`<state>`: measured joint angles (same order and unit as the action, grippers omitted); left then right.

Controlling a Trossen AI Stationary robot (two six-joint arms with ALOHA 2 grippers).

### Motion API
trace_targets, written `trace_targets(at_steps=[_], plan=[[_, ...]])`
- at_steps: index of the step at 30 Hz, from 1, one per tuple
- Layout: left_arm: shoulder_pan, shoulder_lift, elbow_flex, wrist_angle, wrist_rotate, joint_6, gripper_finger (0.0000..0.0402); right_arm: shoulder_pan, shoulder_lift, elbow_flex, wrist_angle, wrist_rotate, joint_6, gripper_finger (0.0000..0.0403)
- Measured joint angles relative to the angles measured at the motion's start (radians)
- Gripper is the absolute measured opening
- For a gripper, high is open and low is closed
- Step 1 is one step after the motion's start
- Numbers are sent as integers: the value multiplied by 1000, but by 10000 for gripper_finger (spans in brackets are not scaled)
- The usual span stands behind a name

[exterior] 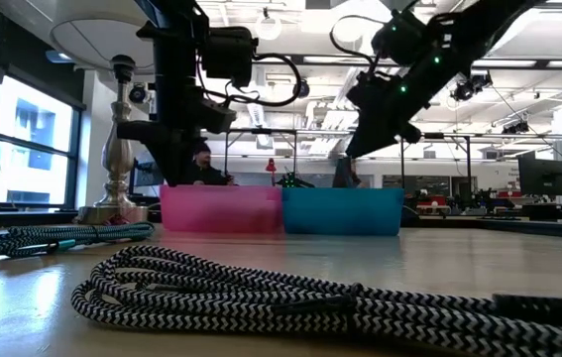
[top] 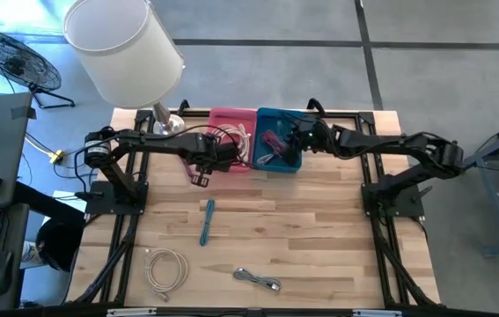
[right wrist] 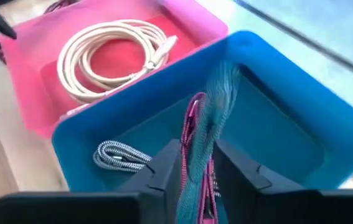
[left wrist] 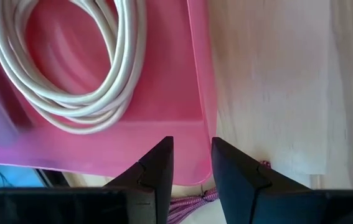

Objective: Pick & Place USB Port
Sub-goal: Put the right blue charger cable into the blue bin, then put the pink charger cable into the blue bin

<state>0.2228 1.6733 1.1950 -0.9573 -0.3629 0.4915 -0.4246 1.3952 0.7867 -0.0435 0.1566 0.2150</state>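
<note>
The table (top: 319, 238) is pale, matt wood plank, the pink bin (right wrist: 36, 99) and blue bin (right wrist: 325, 134) are smooth translucent plastic, the white cable (left wrist: 70, 93) looks sleek, and the black-and-white cable (exterior: 290, 297) is braided cloth.

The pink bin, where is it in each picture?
High view: pink bin, top middle, touching the blue bin.
Low view: pink bin, left of center.
Left wrist view: pink bin, filling the left, white cable inside.
Right wrist view: pink bin, upper left.
Shared landmark: the white cable.
</note>
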Motion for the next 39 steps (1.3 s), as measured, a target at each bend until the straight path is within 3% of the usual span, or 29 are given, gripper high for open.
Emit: trace_targets(at_steps=[8, 12, 17, 25, 35, 39], plan=[[0, 0, 7, -6, -2, -2, 104, -1, 0, -36, 87, -56, -137, 133], [1, 1, 71, -139, -10, -13, 104, -1, 0, -36, 131, -59, -202, 155], [0, 1, 216, -352, -6, -134, 104, -1, 0, -36, 213, -69, -281, 186], [-16, 0, 422, -615, 197, -323, 104, 0, 0, -36, 222, -192, -314, 208], [-34, -14, 430, -612, 224, -110, 104, 0, 0, -50, 225, -452, -368, 209], [-34, -17, 430, -614, 197, -55, 104, 0, 0, -50, 225, -506, -374, 209]])
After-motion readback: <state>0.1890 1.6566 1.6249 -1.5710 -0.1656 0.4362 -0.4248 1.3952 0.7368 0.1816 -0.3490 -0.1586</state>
